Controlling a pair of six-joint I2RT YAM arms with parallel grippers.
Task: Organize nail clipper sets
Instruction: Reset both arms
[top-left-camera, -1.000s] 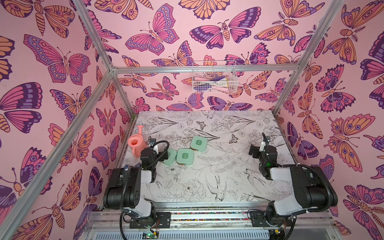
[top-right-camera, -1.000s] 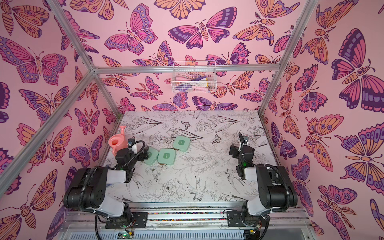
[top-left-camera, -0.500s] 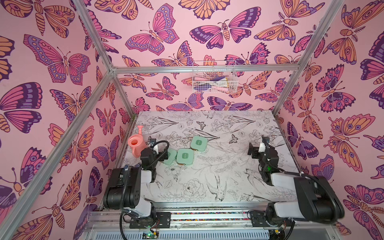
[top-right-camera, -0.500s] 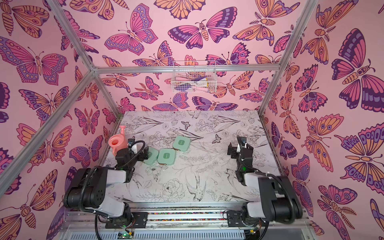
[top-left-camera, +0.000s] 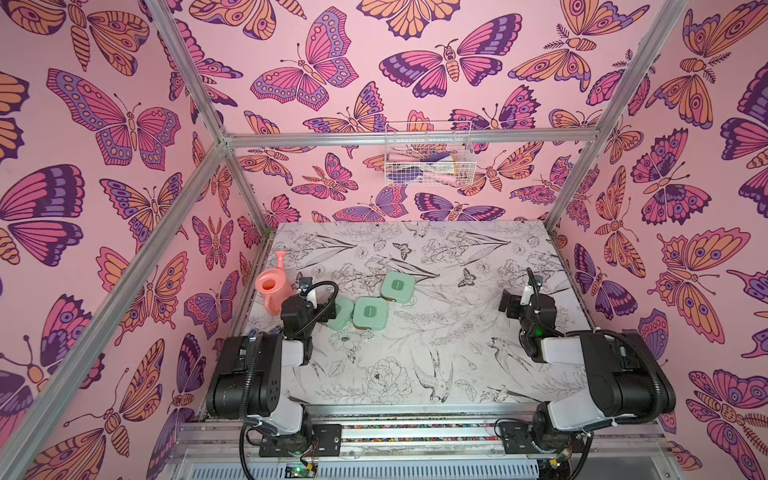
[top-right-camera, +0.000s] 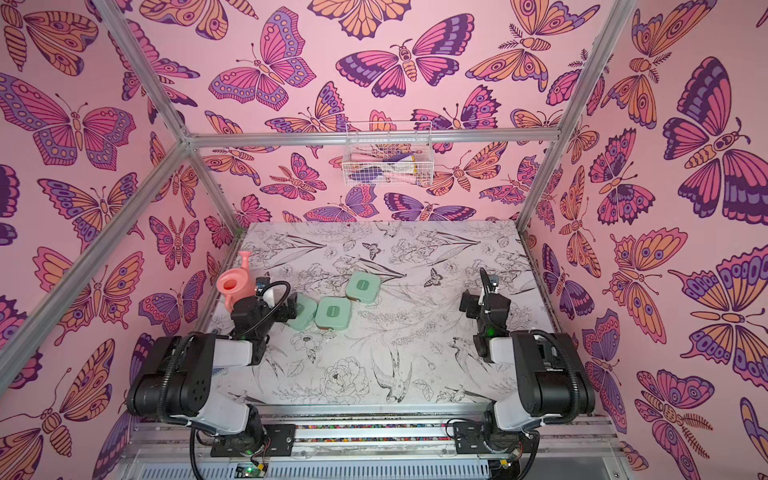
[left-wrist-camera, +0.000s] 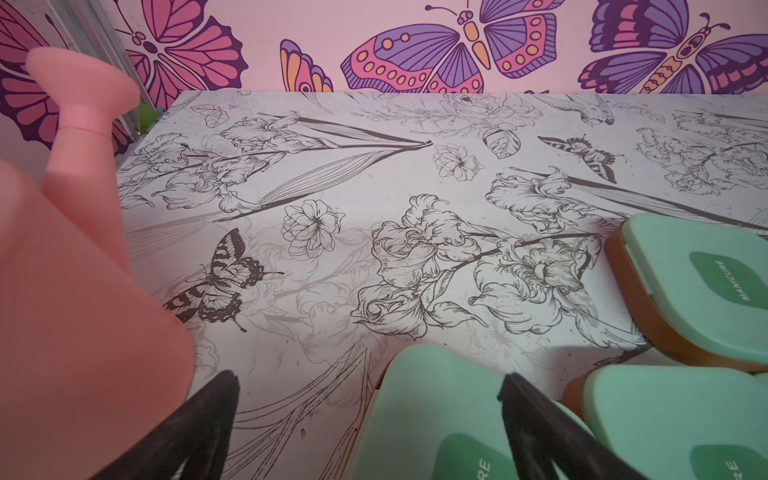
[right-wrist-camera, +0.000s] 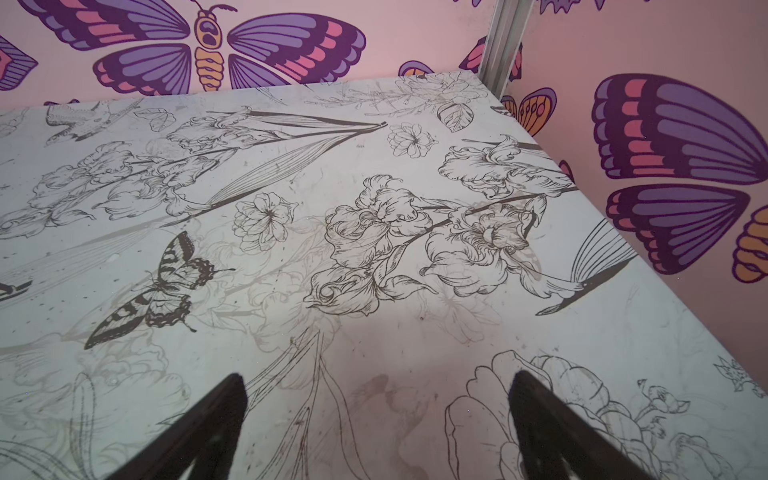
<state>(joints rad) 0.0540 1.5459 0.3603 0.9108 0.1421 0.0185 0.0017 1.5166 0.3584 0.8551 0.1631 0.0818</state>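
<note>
Cases (top-left-camera: 370, 312) clustered table (top-left-camera: 415, 353) left; watering can (top-left-camera: 272, 286) farther left; basket (top-left-camera: 428, 166) on rear wall (top-left-camera: 291, 174).

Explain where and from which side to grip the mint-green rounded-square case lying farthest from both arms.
Take the mint-green rounded-square case across two opposite side edges, coming straight down from above. It lies flat and closed, lid up, so its thin sides are probably the only parallel faces the jaws can pinch. Keep clear of the corner nearest the neighbouring green case.
</note>
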